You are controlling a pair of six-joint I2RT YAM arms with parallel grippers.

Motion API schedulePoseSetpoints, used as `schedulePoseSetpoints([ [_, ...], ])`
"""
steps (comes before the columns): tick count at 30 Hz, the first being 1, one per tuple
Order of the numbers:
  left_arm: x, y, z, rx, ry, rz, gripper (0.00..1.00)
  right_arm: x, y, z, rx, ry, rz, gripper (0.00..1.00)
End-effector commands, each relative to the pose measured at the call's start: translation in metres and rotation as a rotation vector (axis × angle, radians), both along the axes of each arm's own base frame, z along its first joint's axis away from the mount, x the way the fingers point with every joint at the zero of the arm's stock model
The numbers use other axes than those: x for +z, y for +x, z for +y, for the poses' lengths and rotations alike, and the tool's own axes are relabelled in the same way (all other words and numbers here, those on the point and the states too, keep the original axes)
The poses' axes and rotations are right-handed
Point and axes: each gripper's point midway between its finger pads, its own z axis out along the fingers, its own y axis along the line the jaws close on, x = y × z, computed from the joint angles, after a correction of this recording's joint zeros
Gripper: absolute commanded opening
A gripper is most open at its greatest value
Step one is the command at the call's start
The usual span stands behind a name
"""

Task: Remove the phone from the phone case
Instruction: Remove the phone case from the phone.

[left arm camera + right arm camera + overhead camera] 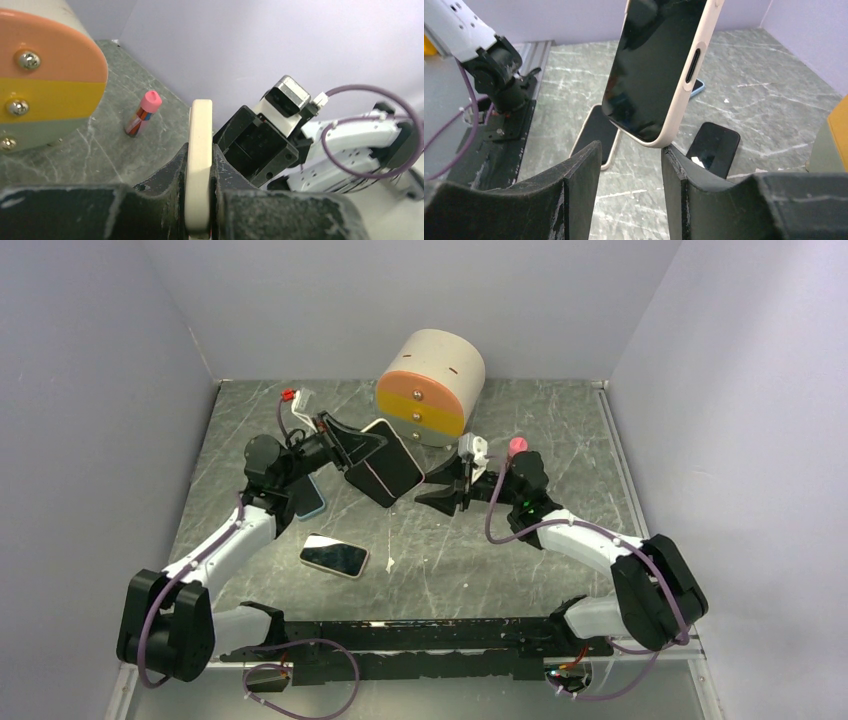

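While the left tool is clamped on the thin edge of the cream phone case, the black glass phone sits inside that case, up in the air above the grey stone-look counter. The case is tipped, with its dark screen facing the right arm's camera. The right tool has its two black fingers spread apart, and the low corner of the case hangs just over the gap between them (I cannot tell if it touches the finger on the right side of that view).

Down on the counter lie three more phones. A phone in a cream case lies flat near the middle. A phone in a blue case lies partly under the left arm. A bare black phone lies flat below the held one. At the back stands a round cream box with orange, yellow and green drawer fronts. A small stick with a pink cap stands near it.
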Motion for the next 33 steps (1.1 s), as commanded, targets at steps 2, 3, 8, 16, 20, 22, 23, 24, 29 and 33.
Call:
schedulePoseSetpoints([
  [2, 0.035, 0.007, 0.014, 0.105, -0.180, 0.046, 0.02, 0.047, -0.016, 0.005, 0.069, 0.158, -0.062, 0.51],
  [3, 0.036, 0.006, 0.014, 0.101, -0.201, 0.058, 0.02, 0.048, -0.018, 0.006, 0.077, 0.170, -0.059, 0.51],
  [8, 0.039, 0.002, 0.011, 0.032, -0.279, 0.093, 0.02, 0.054, -0.029, 0.011, 0.130, 0.219, -0.033, 0.52],
  [16, 0.042, -0.003, 0.006, -0.057, -0.346, 0.102, 0.02, 0.060, -0.029, 0.012, 0.139, 0.249, -0.022, 0.51],
  [20, 0.044, -0.006, 0.004, -0.070, -0.321, 0.084, 0.03, 0.060, -0.028, 0.012, 0.130, 0.234, -0.032, 0.49],
  [22, 0.045, -0.009, 0.004, -0.074, -0.308, 0.069, 0.03, 0.061, -0.028, 0.011, 0.127, 0.237, -0.037, 0.46],
  [23, 0.046, -0.010, 0.003, -0.080, -0.307, 0.064, 0.03, 0.062, -0.028, 0.011, 0.123, 0.238, -0.037, 0.44],
  [24, 0.047, -0.012, 0.003, -0.087, -0.306, 0.061, 0.03, 0.062, -0.026, 0.010, 0.115, 0.239, -0.035, 0.41],
  [29, 0.050, -0.021, 0.002, -0.147, -0.326, 0.056, 0.03, 0.065, -0.020, 0.003, 0.113, 0.275, -0.005, 0.27],
  [33, 0.056, -0.030, -0.001, -0.205, -0.340, 0.055, 0.02, 0.070, -0.017, -0.004, 0.093, 0.301, -0.007, 0.21],
])
